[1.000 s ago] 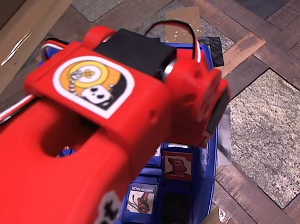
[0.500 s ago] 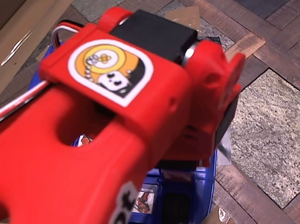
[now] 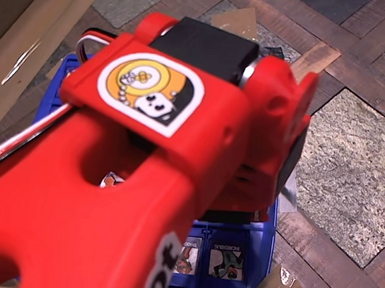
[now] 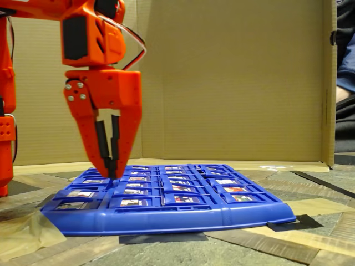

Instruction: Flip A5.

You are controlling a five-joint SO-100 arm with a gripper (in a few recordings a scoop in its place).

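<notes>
Overhead view is mostly blocked by the glossy red plastic arm (image 3: 143,180), whose round orange-and-black sticker (image 3: 150,94) sits near the middle, so most of the blue plastic board (image 3: 265,250) is hidden. A5 (image 3: 226,262) lies flat in the board's lowest visible row, showing a blue-framed face with a pale figure; its label reads INCREDIBUG. Just left of it sits another blue-framed tile (image 3: 187,258), partly covered by the arm.

One second ago a red-framed portrait stood above this spot and the slot looked dark; now the red face is gone and the slot holds the blue face.

From the fixed view, the hand (image 4: 113,173) points straight down, its tapered fingers pressed together at the tips with nothing seen between them, touching or just above the board's (image 4: 166,217) left rear rows. Individual tiles there are too foreshortened to tell apart. Behind stands a plain cardboard wall (image 4: 233,77); the table (image 3: 352,150) is patterned like wood and stone.
</notes>
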